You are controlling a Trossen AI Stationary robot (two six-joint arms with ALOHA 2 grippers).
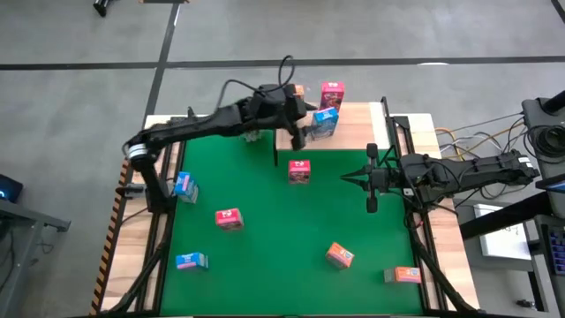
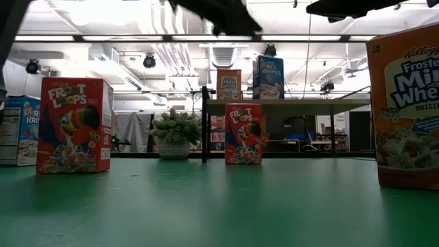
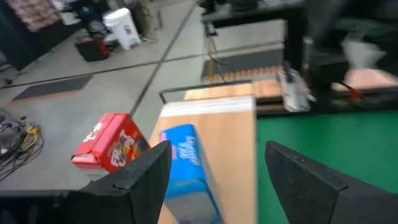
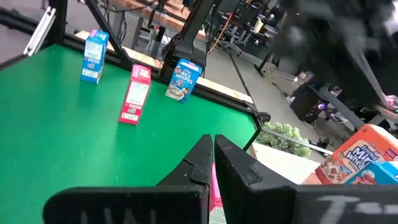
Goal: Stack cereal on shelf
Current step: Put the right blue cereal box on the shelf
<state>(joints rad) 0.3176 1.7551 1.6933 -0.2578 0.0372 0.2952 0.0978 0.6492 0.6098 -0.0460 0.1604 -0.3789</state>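
Nearest the front edge, cereal boxes lie scattered on the green table (image 1: 265,256): an orange box (image 1: 339,255) and a blue box (image 1: 191,261). Mid-table, the right gripper (image 1: 346,179) waits with fingers clenched, empty. At the far edge, the left gripper (image 1: 298,137) stands released above the shelf (image 1: 353,119), beside a blue cereal box (image 1: 324,123) standing on it

Green surface (image 2: 219,206). Red box (image 2: 74,125) stood upright near left; second red box (image 2: 243,134) farther back, centre. Large orange box (image 2: 405,103) at right edge. Orange box (image 2: 229,84) and blue box (image 2: 268,77) stood on shelf (image 2: 288,102). Plant (image 2: 175,134) behind.
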